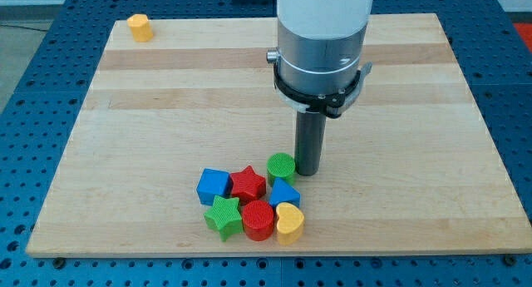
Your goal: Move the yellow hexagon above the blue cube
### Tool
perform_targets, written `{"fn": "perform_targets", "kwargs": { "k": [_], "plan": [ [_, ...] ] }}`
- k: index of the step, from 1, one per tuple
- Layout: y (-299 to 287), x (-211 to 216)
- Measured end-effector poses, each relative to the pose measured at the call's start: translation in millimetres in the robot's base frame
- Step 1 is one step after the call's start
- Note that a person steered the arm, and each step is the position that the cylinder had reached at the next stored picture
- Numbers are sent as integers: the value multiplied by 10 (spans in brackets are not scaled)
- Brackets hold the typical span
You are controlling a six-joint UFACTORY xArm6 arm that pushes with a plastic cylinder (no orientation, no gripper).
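The yellow hexagon sits alone at the top left corner of the wooden board. The blue cube lies near the view's bottom, at the left end of a cluster of blocks. My tip rests on the board just right of the green cylinder, touching or almost touching it. The tip is far from the yellow hexagon and to the right of the blue cube.
The cluster also holds a red star, a blue triangular block, a green star, a red cylinder and a yellow heart. The board's bottom edge runs just below them.
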State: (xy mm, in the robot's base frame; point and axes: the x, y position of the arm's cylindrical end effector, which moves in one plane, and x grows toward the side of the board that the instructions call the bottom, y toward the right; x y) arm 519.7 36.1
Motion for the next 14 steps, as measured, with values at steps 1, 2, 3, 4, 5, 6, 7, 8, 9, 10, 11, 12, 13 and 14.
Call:
{"fn": "perform_targets", "kwargs": {
  "k": [1,2,3,4,5,6,7,8,9,10,11,12,13,14],
  "plan": [
    [-7,-38],
    [-279,-616],
    [-1335,-1082],
    [-2528,-1583],
    [-3393,-2172],
    [-3410,-2203],
    [-3399,-2652],
    [-3383,-3258],
    [-3323,-3282],
    [-2963,-3231],
    [-2774,-3212],
    [-2555,-3135],
    [-2508,-2903],
    [-2414,-2603]
  ]
}}
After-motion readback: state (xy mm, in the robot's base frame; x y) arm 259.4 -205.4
